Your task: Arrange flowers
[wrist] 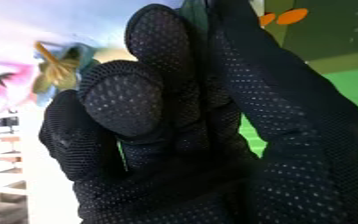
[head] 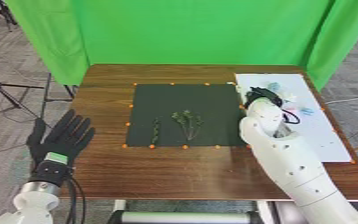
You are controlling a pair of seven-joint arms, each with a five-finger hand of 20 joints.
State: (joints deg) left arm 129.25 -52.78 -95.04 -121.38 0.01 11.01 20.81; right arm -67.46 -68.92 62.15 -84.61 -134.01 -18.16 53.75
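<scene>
While the slim sprig (head: 156, 132) looks dark green, the leafy stems (head: 187, 119) fan out.

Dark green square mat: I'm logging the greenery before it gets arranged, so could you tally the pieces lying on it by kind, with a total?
Narrow, dark green leafy sprig: 1
Branching green bunch of thin leafy stems: 1
Total on the mat: 2, counting the bunch as one piece
</scene>
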